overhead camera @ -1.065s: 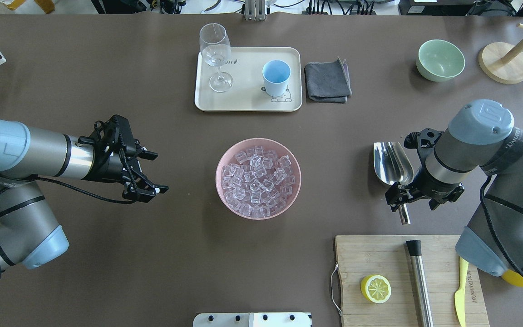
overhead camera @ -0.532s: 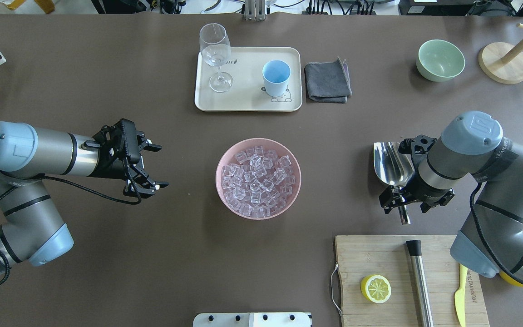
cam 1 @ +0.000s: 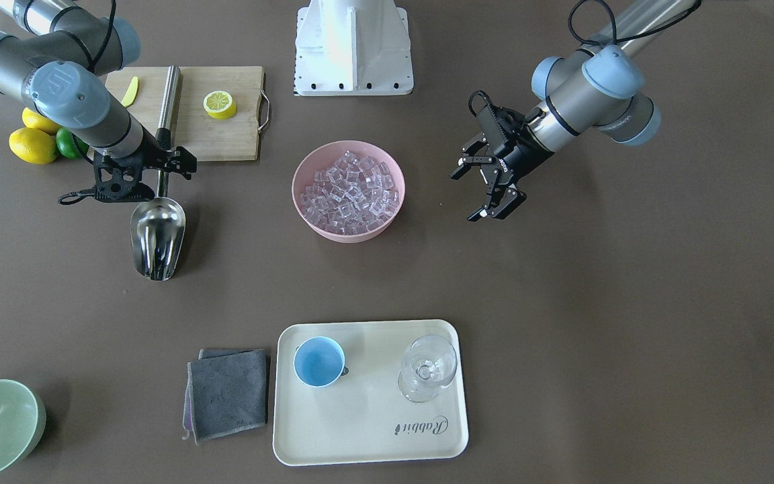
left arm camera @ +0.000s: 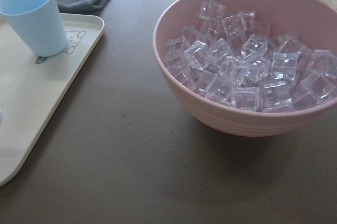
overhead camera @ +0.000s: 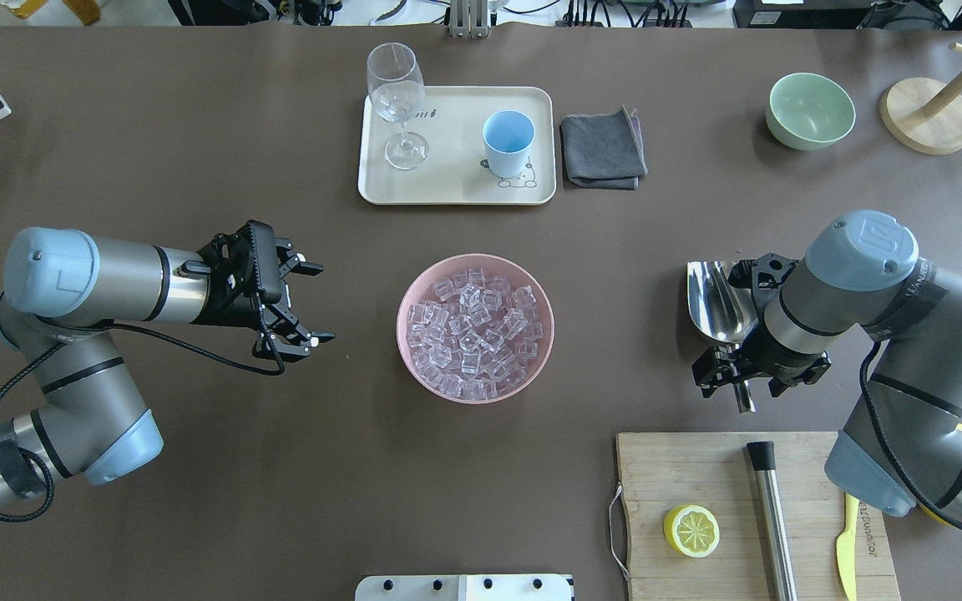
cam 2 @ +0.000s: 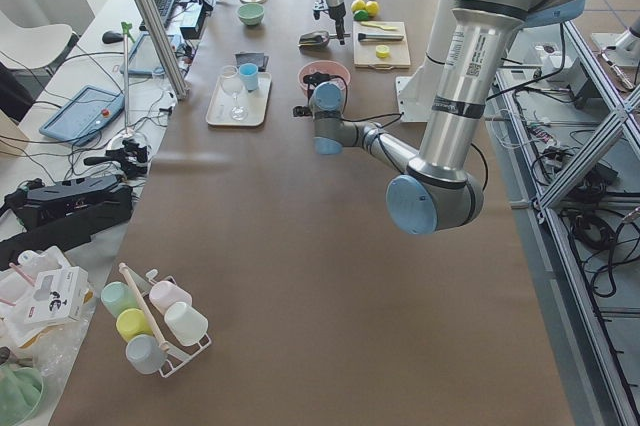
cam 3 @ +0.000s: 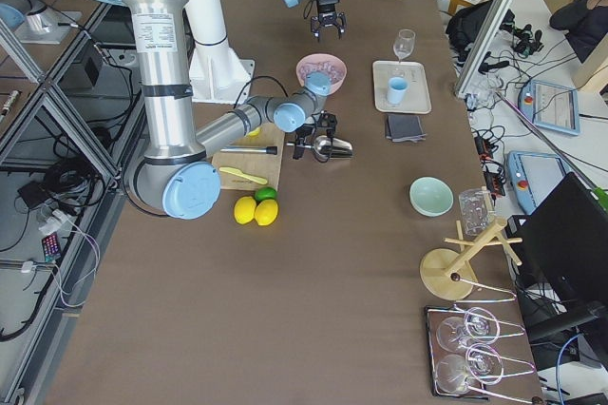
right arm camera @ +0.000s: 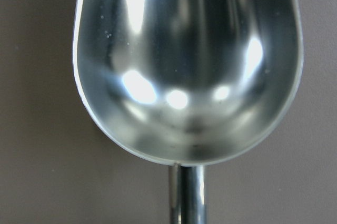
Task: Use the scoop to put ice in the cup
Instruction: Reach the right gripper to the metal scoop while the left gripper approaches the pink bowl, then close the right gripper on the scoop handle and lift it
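**Right gripper straddles scoop handle; left one moving toward the bowl**

The scoop [overhead camera: 719, 302] lies flat on the table, trough up and empty, well right of the pink bowl [overhead camera: 402, 327]. Its thin handle points toward the cutting board [overhead camera: 681, 467]. The right gripper [overhead camera: 744, 381] is low over that handle, fingers spread to either side of it, with no contact visible. In the wrist view the handle runs out of the bottom edge.

The left gripper [overhead camera: 319, 304] hangs left of the bowl, fingers wide and empty. The ice [overhead camera: 474, 325] is heaped in the bowl. The cup [overhead camera: 508, 138] stands upright on the tray [overhead camera: 448, 163] and holds no ice.
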`<action>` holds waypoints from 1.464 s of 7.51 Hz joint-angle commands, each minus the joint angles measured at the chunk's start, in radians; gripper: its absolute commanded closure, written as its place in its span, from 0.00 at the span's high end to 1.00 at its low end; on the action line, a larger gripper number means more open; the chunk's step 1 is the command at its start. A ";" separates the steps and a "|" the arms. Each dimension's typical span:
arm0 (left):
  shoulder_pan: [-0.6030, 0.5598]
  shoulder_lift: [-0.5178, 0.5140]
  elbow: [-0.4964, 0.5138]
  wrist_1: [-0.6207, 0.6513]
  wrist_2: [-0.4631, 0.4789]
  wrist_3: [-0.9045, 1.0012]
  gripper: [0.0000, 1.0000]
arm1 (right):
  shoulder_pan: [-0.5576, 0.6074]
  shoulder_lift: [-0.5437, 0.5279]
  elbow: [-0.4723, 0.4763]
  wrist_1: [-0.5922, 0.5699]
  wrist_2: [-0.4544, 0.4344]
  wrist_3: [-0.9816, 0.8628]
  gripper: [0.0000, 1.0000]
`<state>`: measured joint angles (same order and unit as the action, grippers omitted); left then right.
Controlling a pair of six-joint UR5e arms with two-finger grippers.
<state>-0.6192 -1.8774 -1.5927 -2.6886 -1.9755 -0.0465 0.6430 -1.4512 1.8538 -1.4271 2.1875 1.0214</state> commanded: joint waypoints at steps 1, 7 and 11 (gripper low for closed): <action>0.007 -0.039 0.056 -0.036 0.007 0.004 0.98 | -0.003 0.000 0.005 0.000 0.001 0.008 0.74; 0.019 -0.081 0.068 0.012 -0.019 0.048 0.98 | -0.005 -0.006 0.012 -0.001 0.000 0.006 0.00; 0.027 -0.135 0.068 0.113 -0.019 0.118 0.98 | -0.003 -0.044 0.100 -0.015 0.001 -0.050 0.00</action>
<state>-0.5947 -2.0023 -1.5233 -2.6049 -1.9942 0.0133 0.6381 -1.4625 1.8821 -1.4320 2.1880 1.0189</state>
